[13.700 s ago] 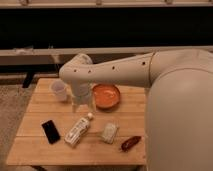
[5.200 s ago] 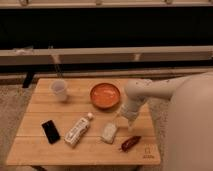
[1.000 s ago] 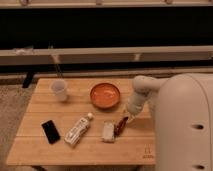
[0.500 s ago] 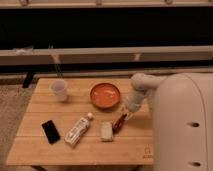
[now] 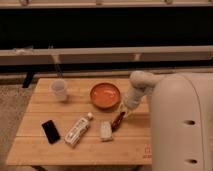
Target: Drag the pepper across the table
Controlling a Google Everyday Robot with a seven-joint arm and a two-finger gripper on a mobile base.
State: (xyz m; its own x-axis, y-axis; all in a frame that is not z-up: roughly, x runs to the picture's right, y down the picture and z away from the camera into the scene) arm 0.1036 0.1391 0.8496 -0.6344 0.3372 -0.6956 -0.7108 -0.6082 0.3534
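The pepper [image 5: 118, 121], small, dark red-brown and glossy, slants down from my gripper over the light wooden table [image 5: 55, 152], just in front of the orange bowl [image 5: 105, 95] and beside a white packet [image 5: 105, 131]. My gripper [image 5: 124, 113] reaches down from the right, at the end of the cream arm [image 5: 136, 87]. It sits right at the pepper's upper right end and holds it. The arm hides part of the table's right side.
A clear plastic cup [image 5: 59, 90] stands at the back left. A black phone [image 5: 50, 131] and a lying bottle [image 5: 78, 130] are at the front left. A dark logo mark [image 5: 147, 150] sits at the front right corner. My large cream body [image 5: 182, 125] fills the right.
Over the sequence the pepper has gone from the front right of the table up and left to beside the packet, with the gripper moving it. In the last second both shifted slightly up-left.
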